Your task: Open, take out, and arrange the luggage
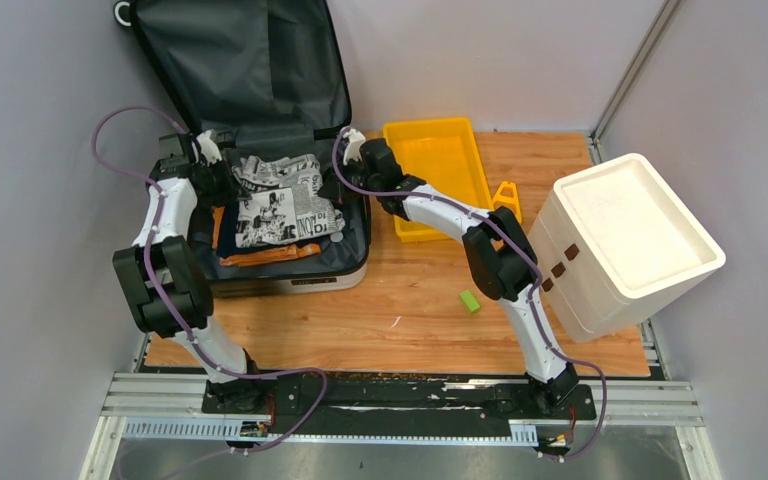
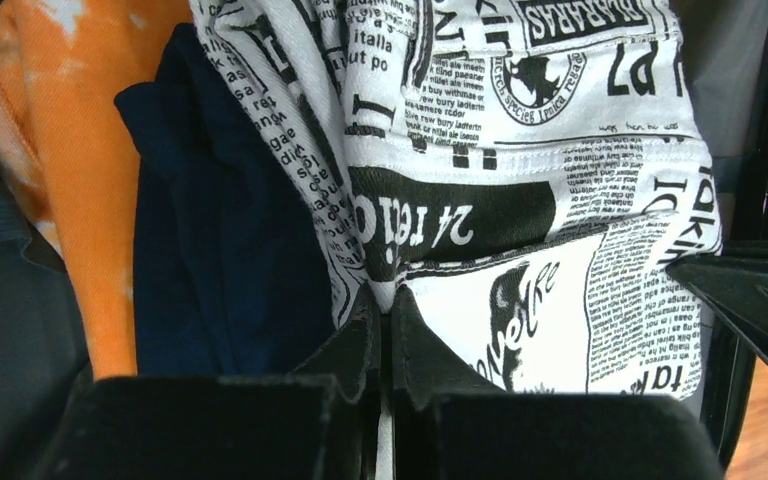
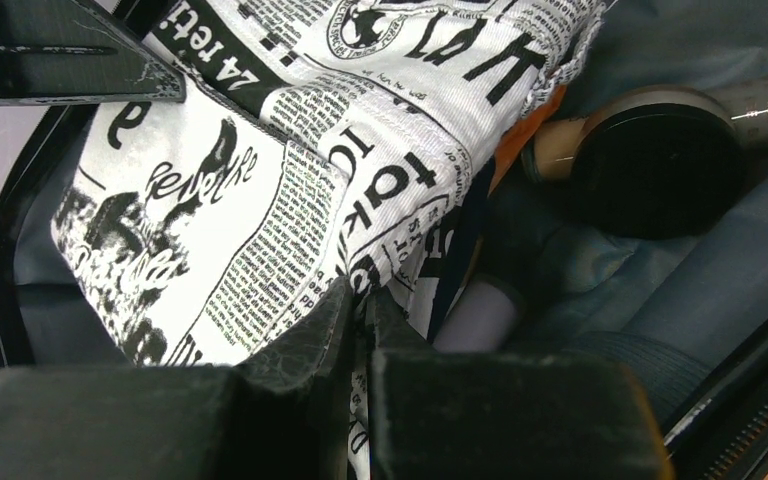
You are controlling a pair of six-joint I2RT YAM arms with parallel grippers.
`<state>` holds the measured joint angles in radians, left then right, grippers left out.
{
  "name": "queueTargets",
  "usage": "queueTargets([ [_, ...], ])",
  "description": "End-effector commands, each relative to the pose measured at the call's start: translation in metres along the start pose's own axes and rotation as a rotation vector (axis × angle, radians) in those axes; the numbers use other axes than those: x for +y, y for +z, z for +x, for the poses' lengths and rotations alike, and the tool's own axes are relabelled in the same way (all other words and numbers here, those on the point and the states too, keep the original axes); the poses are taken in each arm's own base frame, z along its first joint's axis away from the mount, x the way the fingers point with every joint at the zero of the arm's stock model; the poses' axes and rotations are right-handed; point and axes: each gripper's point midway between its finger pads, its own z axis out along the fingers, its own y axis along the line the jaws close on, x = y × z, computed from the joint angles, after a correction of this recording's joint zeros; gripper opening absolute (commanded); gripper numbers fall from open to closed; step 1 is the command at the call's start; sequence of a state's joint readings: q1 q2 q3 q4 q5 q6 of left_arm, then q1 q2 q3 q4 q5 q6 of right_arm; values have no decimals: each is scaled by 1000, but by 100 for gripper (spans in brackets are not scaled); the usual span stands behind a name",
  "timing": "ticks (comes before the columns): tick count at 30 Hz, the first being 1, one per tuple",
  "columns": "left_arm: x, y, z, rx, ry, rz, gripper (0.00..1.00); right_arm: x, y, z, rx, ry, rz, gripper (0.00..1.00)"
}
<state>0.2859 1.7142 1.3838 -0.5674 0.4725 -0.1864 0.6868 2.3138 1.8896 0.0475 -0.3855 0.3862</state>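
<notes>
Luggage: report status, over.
Both shut on newspaper-print garment: left pincer, right pincer. Lid up, luggage open, garment atop pile inside. Beneath it navy cloth, orange cloth; no obstruction seen.

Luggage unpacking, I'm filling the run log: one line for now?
luggage open | left end effector shut on newsprint garment | right end effector same

Left arm, right arm: white tubular links, bulky black joint housings. Purple cable strung along each, starting at black base plate. Left gripper: matte black wedge fingers, at the end far from base plate.
</notes>
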Motion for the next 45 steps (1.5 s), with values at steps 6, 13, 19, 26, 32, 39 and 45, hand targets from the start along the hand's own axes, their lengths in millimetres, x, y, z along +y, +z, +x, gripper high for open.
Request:
queueTargets([
  [6,-28,-48,-46,-150,59,-72,0,17,-23,-72,-162,-107,-6,0],
  [13,-41,-60,-60,-187,75,-67,0,26,-33,-88,-200,-135,-7,0],
  [19,-49,-69,-61,-202,100,-63,0,36,-45,-105,-240,-171,-8,0],
  [26,-86,-91,-71,-282,138,9,0,51,-70,-128,-297,-236,-3,0],
  [32,-120,-107,-80,-334,159,67,0,65,-103,-152,-353,-289,-3,0],
  [39,-180,-108,-88,-420,175,205,0,47,-152,-172,-401,-358,86,0],
  [45,-260,-69,-74,-438,218,368,0,5,-206,-177,-421,-401,220,0],
])
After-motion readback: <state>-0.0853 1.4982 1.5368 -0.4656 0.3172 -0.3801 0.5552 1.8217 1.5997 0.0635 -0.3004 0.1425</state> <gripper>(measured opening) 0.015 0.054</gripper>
